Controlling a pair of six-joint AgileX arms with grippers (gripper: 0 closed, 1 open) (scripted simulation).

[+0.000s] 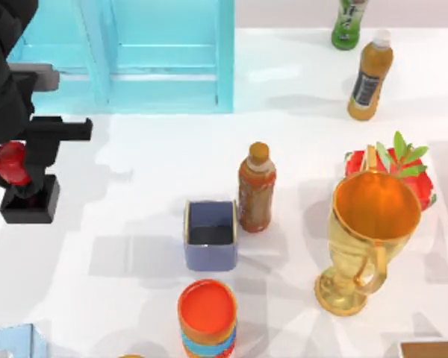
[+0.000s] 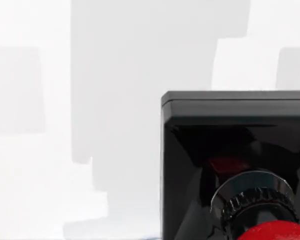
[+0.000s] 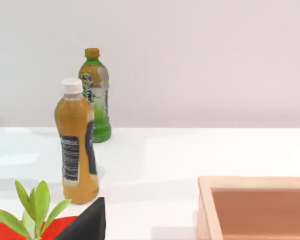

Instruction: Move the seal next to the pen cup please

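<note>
At far left of the white desk (image 1: 134, 298), left pincer (image 1: 19, 168) was down over the seal (image 1: 22, 186), a red ball knob on a black square base. The slate-blue square pen cup (image 1: 210, 235) lay well to its right, slightly nearer. Right arm parked.

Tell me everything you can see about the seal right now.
The seal is a small stamp: a glossy red ball knob over a black square block base, joined by a ridged metallic collar seen in the left wrist view. It looks like hard plastic. It stands upright at the top view's far left, well apart from the pen cup. The left claw is down over it around the knob; whether it grips cannot be told.
</note>
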